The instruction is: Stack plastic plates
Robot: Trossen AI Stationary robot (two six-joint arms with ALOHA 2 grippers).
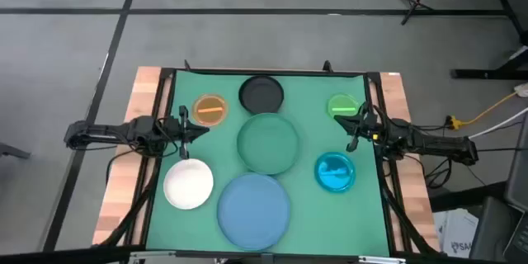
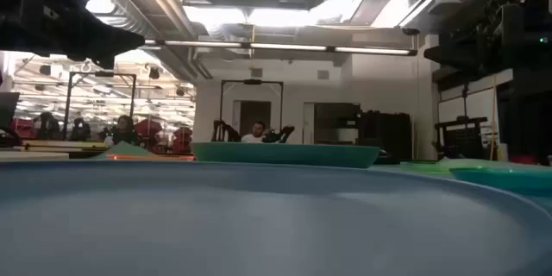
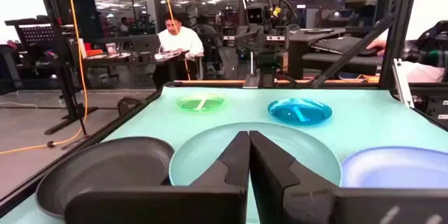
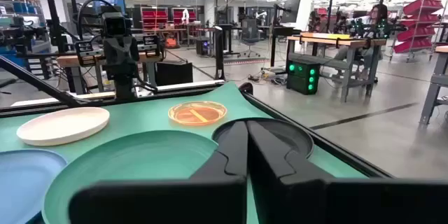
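Observation:
Seven plates lie flat and apart on the green mat (image 1: 305, 82): orange (image 1: 209, 109), black (image 1: 261, 93), green (image 1: 343, 106), dark teal (image 1: 268, 142), cyan (image 1: 335, 172), white (image 1: 188, 184) and light blue (image 1: 253, 202). My left gripper (image 1: 200, 128) hovers shut and empty at the mat's left side, between the orange and white plates. It points toward the teal plate (image 3: 210, 157). My right gripper (image 1: 351, 129) hovers shut and empty at the mat's right side, between the green and cyan plates. It faces the black plate.
Wooden table edges (image 1: 124, 181) and a dark frame border the mat on both sides. In the low view the light blue plate (image 2: 259, 216) fills the foreground, with the teal plate (image 2: 285, 153) behind it. People sit at desks in the room beyond (image 3: 178, 42).

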